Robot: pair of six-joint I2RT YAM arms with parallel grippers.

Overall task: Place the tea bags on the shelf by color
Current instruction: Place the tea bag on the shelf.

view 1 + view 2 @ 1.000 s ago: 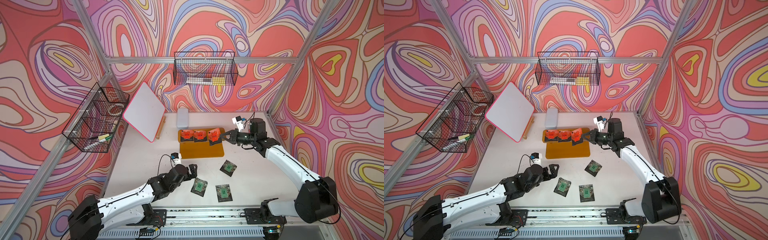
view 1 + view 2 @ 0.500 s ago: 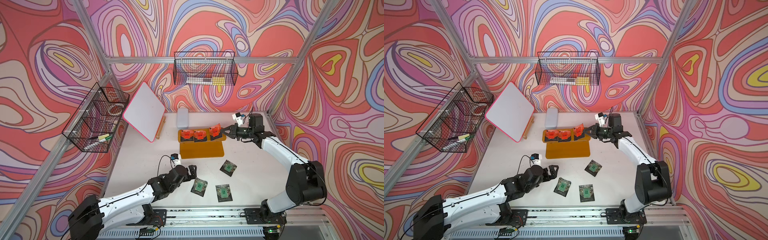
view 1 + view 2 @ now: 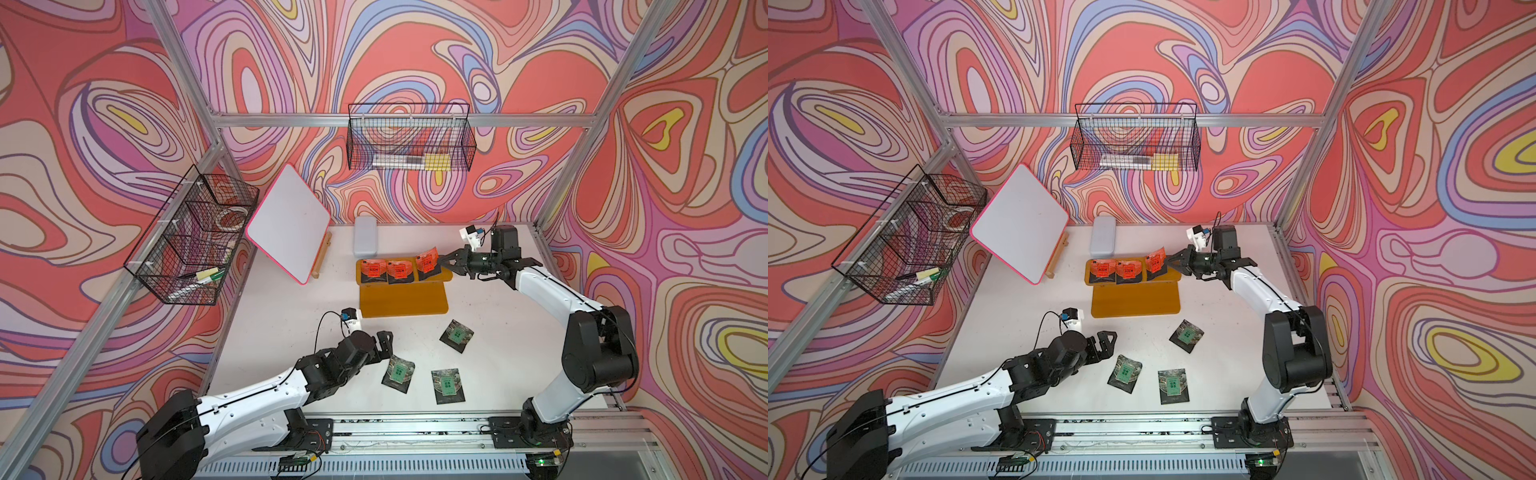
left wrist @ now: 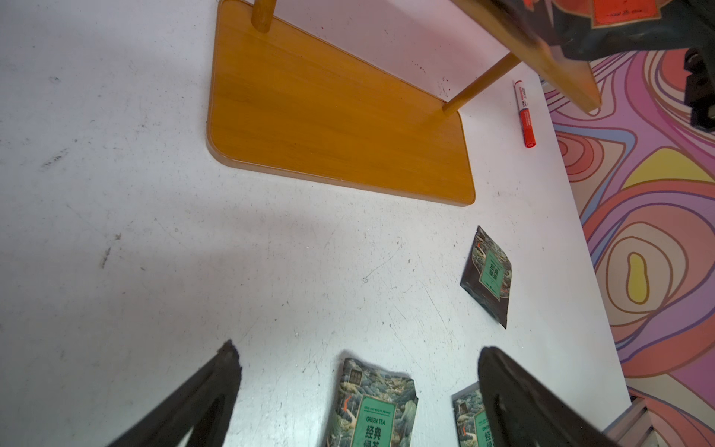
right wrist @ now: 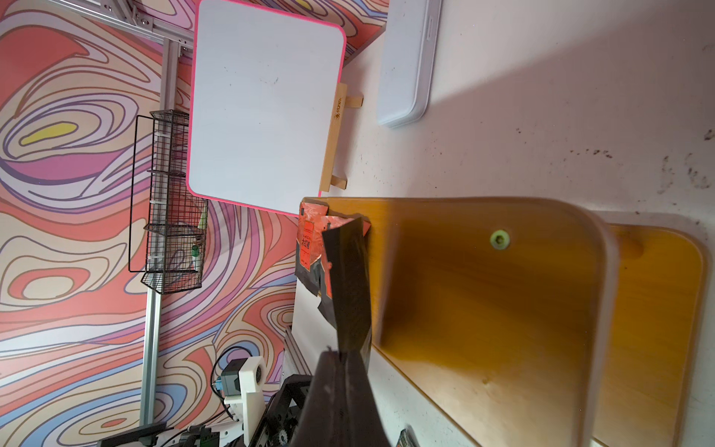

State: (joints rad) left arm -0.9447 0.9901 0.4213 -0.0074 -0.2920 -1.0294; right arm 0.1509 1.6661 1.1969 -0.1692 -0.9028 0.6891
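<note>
Left arm (image 3: 257,395) reaches low from the near-left base toward the centre, with the left gripper (image 3: 384,348) spread wide and holding nothing. Right arm (image 3: 548,291) stretches far and leftward, with the right gripper (image 3: 444,261) pinched on an orange-red tea bag (image 3: 428,266).

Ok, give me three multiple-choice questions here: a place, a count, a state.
1. Where do the green tea bags lie? A on the table before the shelf; B on its upper tier; C on its lower tier.
2. How many orange-red tea bags show? A one; B three; C five.
3. The right pincer is: A open; B shut on an orange-red tea bag; C shut on a green one.
Key: A, they lie on bare table; B, three at the upper tier; B, it pinches the tilted one.
</note>
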